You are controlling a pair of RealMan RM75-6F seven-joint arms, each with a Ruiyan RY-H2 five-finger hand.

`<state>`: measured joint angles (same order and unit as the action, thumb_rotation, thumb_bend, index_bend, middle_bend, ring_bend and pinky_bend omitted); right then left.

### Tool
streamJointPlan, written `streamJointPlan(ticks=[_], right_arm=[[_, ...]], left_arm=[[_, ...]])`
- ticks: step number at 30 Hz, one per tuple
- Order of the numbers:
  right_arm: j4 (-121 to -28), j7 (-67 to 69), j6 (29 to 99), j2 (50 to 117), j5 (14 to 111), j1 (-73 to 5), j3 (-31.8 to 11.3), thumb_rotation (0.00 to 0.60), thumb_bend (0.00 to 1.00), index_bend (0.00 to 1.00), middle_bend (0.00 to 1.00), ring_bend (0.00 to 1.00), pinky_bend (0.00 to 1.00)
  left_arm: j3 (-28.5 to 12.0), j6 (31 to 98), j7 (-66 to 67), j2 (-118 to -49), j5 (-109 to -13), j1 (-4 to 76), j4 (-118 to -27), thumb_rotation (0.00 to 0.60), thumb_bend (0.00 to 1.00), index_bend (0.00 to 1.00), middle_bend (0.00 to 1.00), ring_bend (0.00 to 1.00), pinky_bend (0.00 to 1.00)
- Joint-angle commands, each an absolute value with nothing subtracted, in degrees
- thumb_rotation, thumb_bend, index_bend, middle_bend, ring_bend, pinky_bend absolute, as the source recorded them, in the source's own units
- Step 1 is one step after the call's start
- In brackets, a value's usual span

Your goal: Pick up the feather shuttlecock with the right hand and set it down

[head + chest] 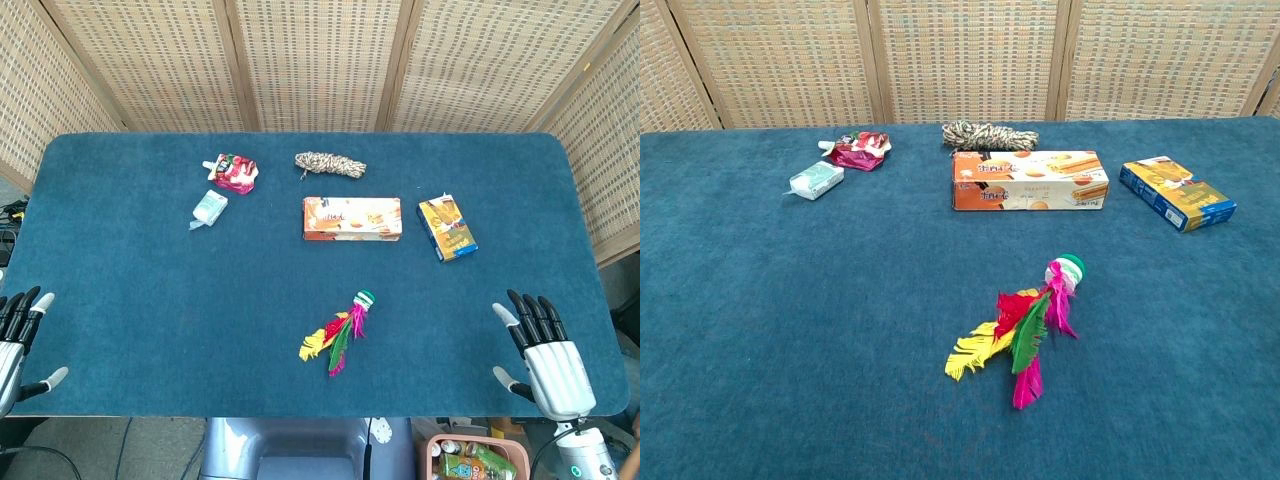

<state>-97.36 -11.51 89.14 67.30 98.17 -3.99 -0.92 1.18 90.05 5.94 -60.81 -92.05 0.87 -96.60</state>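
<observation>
The feather shuttlecock (342, 333) lies flat on the blue table near the front middle, its green-and-white base pointing away and its yellow, red, green and pink feathers toward me; the chest view shows the shuttlecock (1025, 325) the same way. My right hand (543, 362) hovers above the table's front right corner, palm down, fingers spread, holding nothing, well to the right of the shuttlecock. My left hand (18, 335) hovers above the front left edge, fingers apart and empty. Neither hand appears in the chest view.
Behind the shuttlecock stands a long orange biscuit box (352, 218), with a blue-and-yellow box (447, 228) to its right. A coiled rope (330, 164), a red pouch (232, 172) and a small pale packet (209, 209) lie further back. Wicker screens enclose the table (150, 300).
</observation>
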Motion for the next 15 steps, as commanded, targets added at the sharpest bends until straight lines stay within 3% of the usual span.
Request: streamJointPlan(ticks=[1,6,12,15], right_arm=[[-97.12,-11.44,88.88,67.28,98.21,-4.13,-0.82,0.6,0.0,0.0,0.0,0.0,0.0],[-96.91,-10.95,86.32,67.47,98.53,-5.09,0.13,0.6,0.0,0.0,0.0,0.0,0.0],[-93.46,-7.41,75.26,68.78,103.43,-12.89,1.65,0.6,0.0,0.0,0.0,0.0,0.0],[-90.33,-3.89,71.98,71.07,107.4,-17.63,1.48,0.6,0.0,0.07,0.0,0.0,0.0]], left_arm=[[1.21,90.17,5.82,-60.8,-92.13,0.8,-96.57,0.6,0.0,0.0,0.0,0.0,0.0],[1.05,89.93,5.72,-60.76,-91.9,0.92,-96.77,0.6,0.0,0.0,0.0,0.0,0.0],[0.22,89.66,6.29,-60.87,-91.03,1.32,-97.29,0.6,0.0,0.0,0.0,0.0,0.0],[-0.21,88.77,6.89,-60.98,-90.18,1.8,-97.61,0.6,0.0,0.0,0.0,0.0,0.0]])
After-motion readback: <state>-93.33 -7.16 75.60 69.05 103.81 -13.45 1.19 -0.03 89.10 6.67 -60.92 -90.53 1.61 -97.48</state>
